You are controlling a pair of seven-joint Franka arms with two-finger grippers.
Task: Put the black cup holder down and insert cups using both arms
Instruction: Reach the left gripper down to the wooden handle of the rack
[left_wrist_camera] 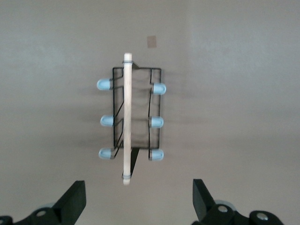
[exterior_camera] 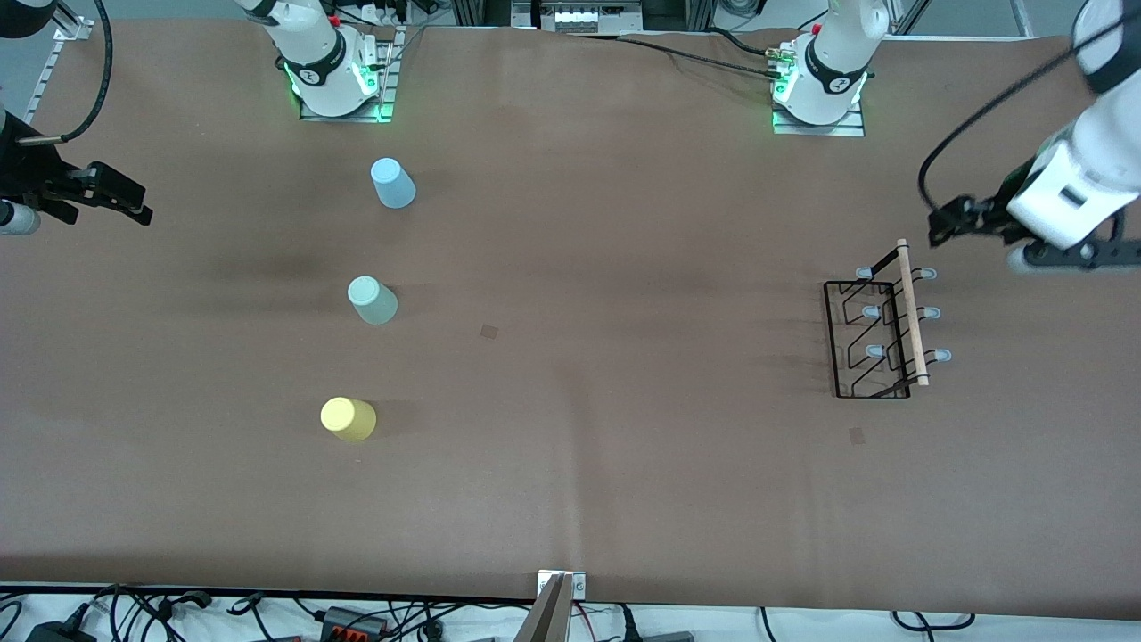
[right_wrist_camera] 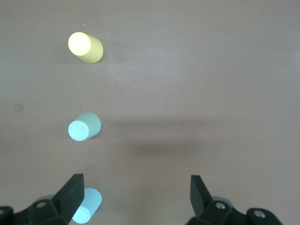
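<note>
Black cup holder (exterior_camera: 878, 332) is sat at the left arm's end of the table, rod handle (exterior_camera: 912, 312) run near-to-far. Left gripper (exterior_camera: 947, 219) is hung close by its far end, jaws wide, empty. Right gripper (exterior_camera: 116, 198) is parked wide open, well apart from the cups (exterior_camera: 373, 300).

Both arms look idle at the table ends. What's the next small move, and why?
Probably lower the left gripper onto the black cup holder's wooden handle: its jaws stand open, up over the table at that arm's end beside the holder. The three cups stand free toward the right arm's end, where the right gripper hangs open above them.
</note>
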